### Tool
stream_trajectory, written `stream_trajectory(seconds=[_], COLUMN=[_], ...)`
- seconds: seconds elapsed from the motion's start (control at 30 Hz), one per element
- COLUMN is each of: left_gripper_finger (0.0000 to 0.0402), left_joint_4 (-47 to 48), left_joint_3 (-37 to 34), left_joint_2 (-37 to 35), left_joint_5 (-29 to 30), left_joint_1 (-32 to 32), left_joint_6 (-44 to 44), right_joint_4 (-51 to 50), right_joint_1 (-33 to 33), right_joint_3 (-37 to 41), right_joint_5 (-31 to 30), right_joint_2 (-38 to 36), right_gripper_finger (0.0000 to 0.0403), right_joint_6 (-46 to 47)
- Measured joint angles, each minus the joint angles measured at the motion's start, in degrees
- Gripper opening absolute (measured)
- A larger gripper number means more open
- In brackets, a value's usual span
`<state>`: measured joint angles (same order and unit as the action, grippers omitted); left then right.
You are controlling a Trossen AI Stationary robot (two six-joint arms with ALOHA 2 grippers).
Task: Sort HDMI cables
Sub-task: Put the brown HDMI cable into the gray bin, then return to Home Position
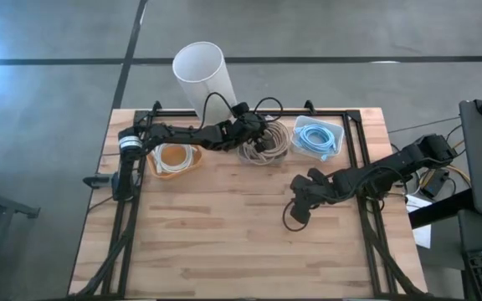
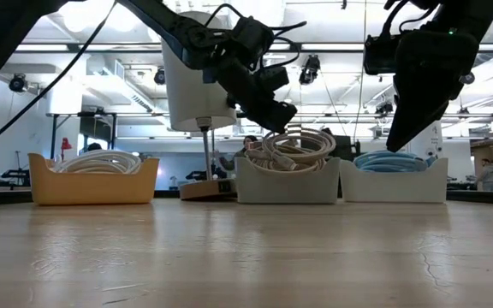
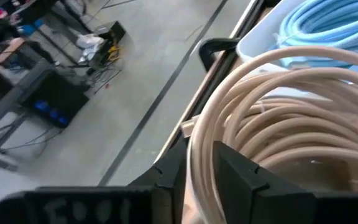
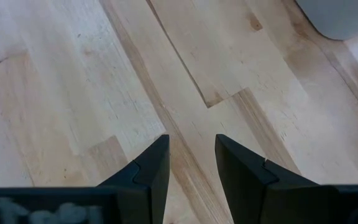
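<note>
Left gripper (image 3: pixel 199 163) slightly open w/ beige cable (image 3: pixel 278 124) strand between fingers; right gripper (image 4: pixel 191 158) open, empty.

Three trays (image 1: pixel 176 159) in a row, cables (image 1: pixel 265 142) coiled inside each

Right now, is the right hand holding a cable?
No. In the right wrist view the right hand has open fingers with only bare wooden table between them.

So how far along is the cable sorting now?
Nearly finished, it seems. White coils sit in the orange tray, beige coils in the grey tray and light blue coils in the white tray. The left tool is at the beige coiled cable, one strand between its fingers. The right tool hangs open and empty. No loose cables remain on the wooden table.
</note>
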<state>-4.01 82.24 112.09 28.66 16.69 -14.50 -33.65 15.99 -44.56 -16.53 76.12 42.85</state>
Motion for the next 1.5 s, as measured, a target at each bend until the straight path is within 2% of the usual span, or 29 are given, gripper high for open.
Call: stream_trajectory(seconds=[0.13, 0.33, 0.73, 0.9, 0.97, 1.13, 1.33, 1.5], left_gripper_finger=[0.0107, 0.0133, 0.0135, 0.0133, 0.0129, 0.0107, 0.0060, 0.0021], left_joint_4=[1.20, 2.08, 1.87, 1.93, 2.04, 6.08, 21.00, 30.20], left_joint_3=[0.44, 1.27, 5.50, 7.63, 8.10, 8.52, 8.48, 6.36], left_joint_2=[0.07, 0.07, 0.13, 0.13, 0.13, -1.34, -8.27, -16.33], left_joint_5=[2.48, 2.80, 2.33, -2.67, -4.59, -4.83, -6.16, -7.55], left_joint_1=[0.00, -0.33, -2.63, -4.46, -5.67, -8.77, -13.17, -17.89], left_joint_6=[0.07, 1.11, -0.16, -2.30, -2.37, 1.35, 6.03, 8.87], right_joint_4=[0.02, 0.04, 0.09, 0.15, 0.07, -0.32, -0.71, -0.65], right_joint_1=[-0.01, -0.02, -0.02, -0.02, -0.02, 0.00, 0.00, -0.13], right_joint_3=[0.00, 0.00, 0.00, 0.00, 0.00, -0.06, -0.10, -0.11], right_joint_5=[0.00, 0.00, -0.01, -0.53, -1.77, -4.69, -5.00, -5.11], right_joint_2=[0.00, 0.00, 0.00, 0.00, -0.16, -2.39, -7.64, -13.41], right_gripper_finger=[0.0123, 0.0123, 0.0123, 0.0123, 0.0123, 0.0123, 0.0123, 0.0123], right_joint_6=[0.00, -0.02, -1.50, -4.12, -4.71, -7.51, -11.95, -20.65])
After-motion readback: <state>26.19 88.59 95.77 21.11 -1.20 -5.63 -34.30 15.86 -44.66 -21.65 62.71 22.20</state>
